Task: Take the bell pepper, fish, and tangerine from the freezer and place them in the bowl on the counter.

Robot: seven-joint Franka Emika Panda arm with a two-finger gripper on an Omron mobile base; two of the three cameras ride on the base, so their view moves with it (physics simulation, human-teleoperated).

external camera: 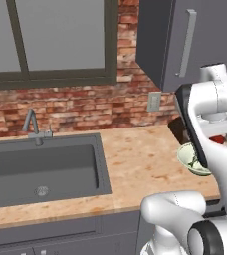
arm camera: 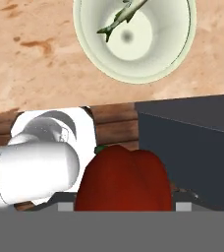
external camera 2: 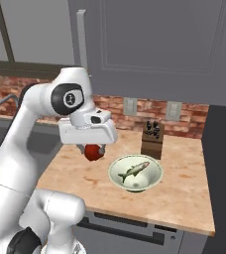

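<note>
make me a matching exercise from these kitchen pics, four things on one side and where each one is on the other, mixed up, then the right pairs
Things:
1. bell pepper
2. fish
3. knife block
4. faucet

Places:
A. behind the sink, by the brick wall
B. lying in the bowl
C. held in the gripper, in front of the counter
D. standing on the counter just behind the bowl

Pairs: 1-C, 2-B, 3-D, 4-A
</note>
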